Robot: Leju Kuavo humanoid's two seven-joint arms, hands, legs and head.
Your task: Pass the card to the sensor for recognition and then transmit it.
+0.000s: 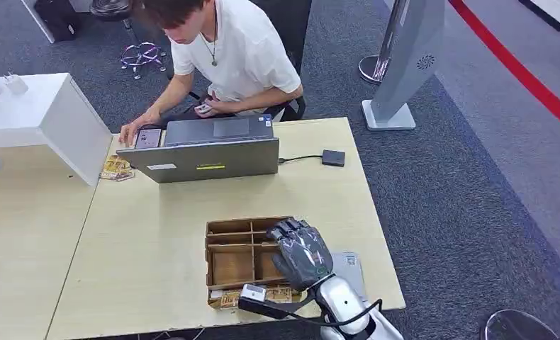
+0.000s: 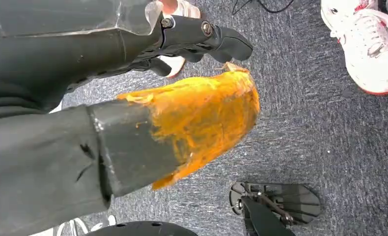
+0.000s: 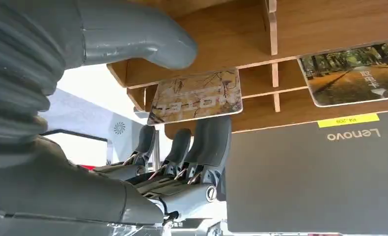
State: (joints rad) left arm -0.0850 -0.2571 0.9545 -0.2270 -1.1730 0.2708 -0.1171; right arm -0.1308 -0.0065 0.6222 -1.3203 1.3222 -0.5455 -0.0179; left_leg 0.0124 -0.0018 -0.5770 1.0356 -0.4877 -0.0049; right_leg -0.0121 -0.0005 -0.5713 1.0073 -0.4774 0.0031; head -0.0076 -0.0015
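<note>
the right hand (image 1: pixel 302 253) hangs over the right side of the wooden divided tray (image 1: pixel 229 268) on the tabletop (image 1: pixel 157 234). in the right wrist view its thumb and darker fingers (image 3: pixel 209 142) bracket a card (image 3: pixel 197 96) printed with an autumn scene; the card lies in a tray compartment and i cannot tell whether it is pinched. a second card (image 3: pixel 351 73) lies in a neighbouring compartment. the left hand (image 2: pixel 202 39) hangs above grey carpet, fingers apart, holding nothing. a person sits behind an open laptop (image 1: pixel 210 152).
</note>
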